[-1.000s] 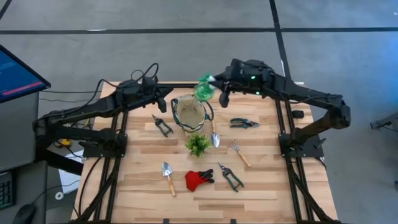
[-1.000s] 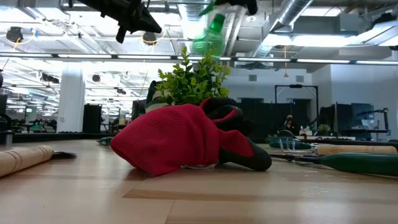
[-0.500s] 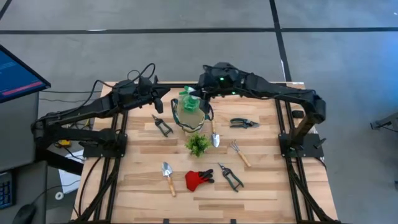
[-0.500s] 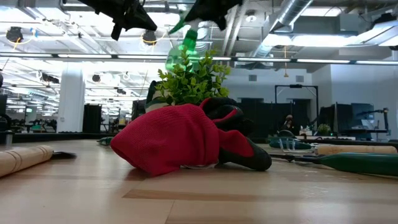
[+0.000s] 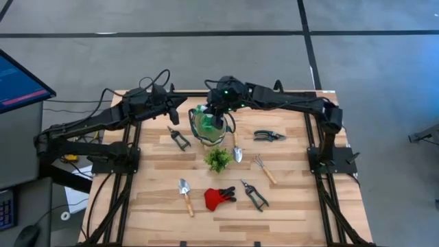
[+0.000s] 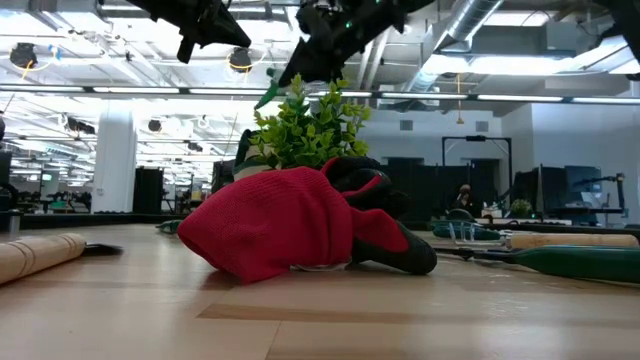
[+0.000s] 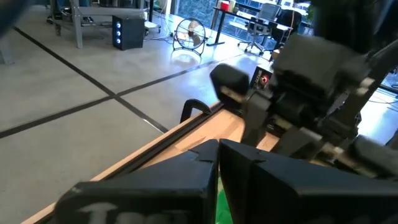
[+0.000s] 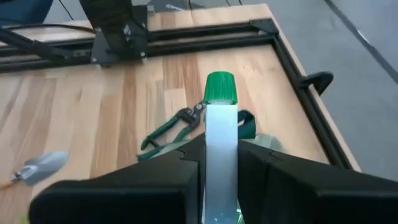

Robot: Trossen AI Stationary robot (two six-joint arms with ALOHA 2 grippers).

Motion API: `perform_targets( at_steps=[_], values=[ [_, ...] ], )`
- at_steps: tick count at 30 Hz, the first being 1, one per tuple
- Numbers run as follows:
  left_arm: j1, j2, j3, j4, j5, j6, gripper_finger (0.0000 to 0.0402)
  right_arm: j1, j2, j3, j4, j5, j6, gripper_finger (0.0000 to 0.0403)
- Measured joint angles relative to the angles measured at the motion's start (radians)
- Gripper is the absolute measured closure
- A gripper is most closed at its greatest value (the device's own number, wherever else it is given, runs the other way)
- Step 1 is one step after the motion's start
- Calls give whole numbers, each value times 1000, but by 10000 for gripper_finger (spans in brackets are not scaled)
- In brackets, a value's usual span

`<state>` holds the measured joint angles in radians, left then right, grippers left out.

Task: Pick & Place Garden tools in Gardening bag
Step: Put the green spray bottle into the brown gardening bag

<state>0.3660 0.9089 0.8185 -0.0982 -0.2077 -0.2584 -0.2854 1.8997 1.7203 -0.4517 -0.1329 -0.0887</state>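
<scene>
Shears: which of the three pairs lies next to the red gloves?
The pair lowest in the high view, just right of the gloves; the other two lie farther up, one on each side of the bag.

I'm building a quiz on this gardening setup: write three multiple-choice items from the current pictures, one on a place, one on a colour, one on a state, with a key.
1. Where is the right gripper?
A. above the gardening bag
B. over the red gloves
C. off the table

2. What colour is the cap of the spray bottle?
A. red
B. green
C. yellow

3. What is the state of the right gripper?
A. open and empty
B. shut on a trowel
C. shut on the spray bottle

Key:
1 A: the high view shows the right arm reaching over the bag at the table's far middle.
2 B: the right wrist view shows a green cap on the pale bottle.
3 C: the right wrist view shows both dark fingers pressed against the bottle's sides.

The left gripper waits beside the bag.
</scene>
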Motion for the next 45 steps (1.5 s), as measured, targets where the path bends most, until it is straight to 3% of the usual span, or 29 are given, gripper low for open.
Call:
perform_targets(
  at_steps=[14,45],
  values=[
    [0,0,0,0,0,0,400,-38,83,0,42,-52,-26,359],
    [0,0,0,0,-1,0,400,-56,138,-8,51,-52,-53,359]
  ],
)
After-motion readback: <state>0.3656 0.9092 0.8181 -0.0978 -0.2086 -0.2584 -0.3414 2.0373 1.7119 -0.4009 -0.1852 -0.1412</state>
